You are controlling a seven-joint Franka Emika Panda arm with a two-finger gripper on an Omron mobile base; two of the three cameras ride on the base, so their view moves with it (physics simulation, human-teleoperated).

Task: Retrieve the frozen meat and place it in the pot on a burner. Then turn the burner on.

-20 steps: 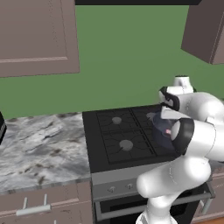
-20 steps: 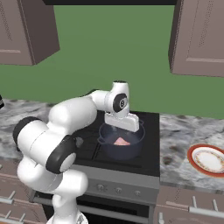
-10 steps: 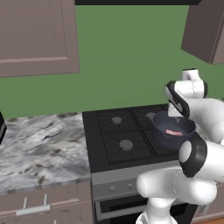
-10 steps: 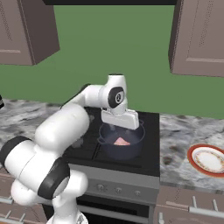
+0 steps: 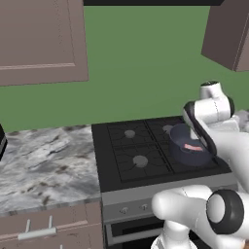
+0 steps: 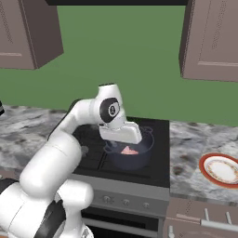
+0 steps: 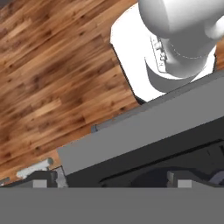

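- Gripper (image 6: 122,133): has swung up and toward the stove front since the earlier frame; jaws spread wide, empty, frame centre.
- Frozen meat (image 6: 128,150): lies inside pot (image 6: 145,148), centre-right; likely stiff, light, slick; pinch its long edges.
- Plate (image 6: 220,169): lower right.

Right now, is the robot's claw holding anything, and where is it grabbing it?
Nothing is held. The claw is open, and the frozen meat lies loose inside the pot on the stove.
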